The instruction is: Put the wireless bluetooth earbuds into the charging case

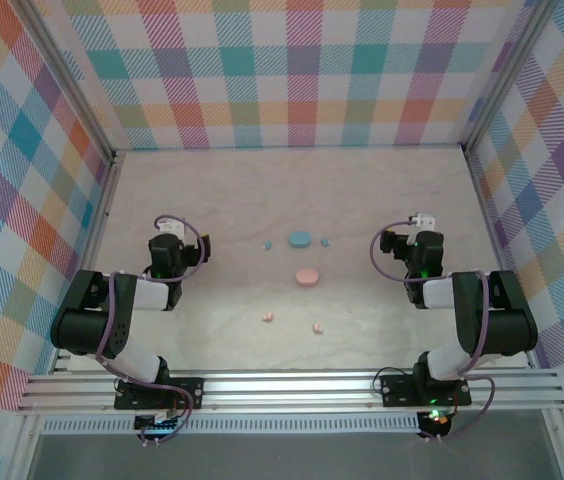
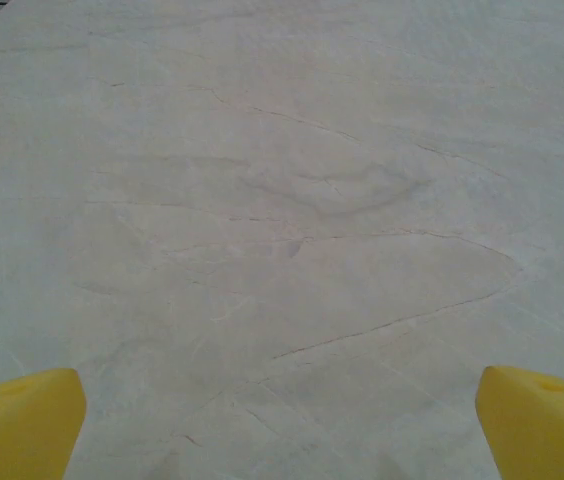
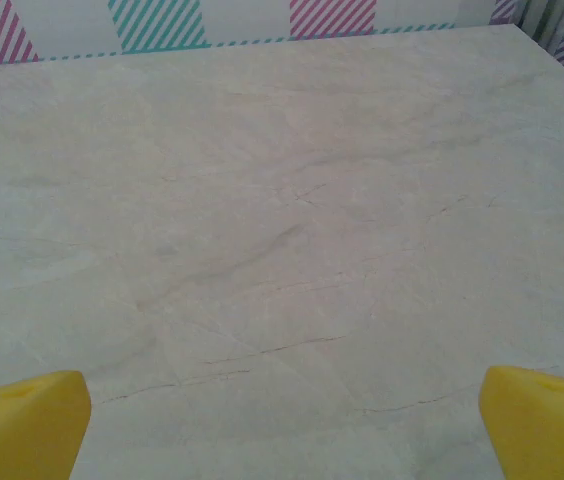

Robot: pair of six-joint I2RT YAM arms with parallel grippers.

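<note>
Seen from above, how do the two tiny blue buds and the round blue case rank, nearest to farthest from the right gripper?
From the right gripper:
1. light blue plastic earbud right of the case, nearest.
2. round blue plastic case, in the middle.
3. light blue plastic earbud left of the case, farthest.

Bright, even, diffuse light, faint shadows, no glare, wrist views slightly soft

Pale marbled table [image 1: 212, 200] (faint veins throughout), enclosed by pastel plaid walls [image 1: 302, 70] on three sides.
</note>
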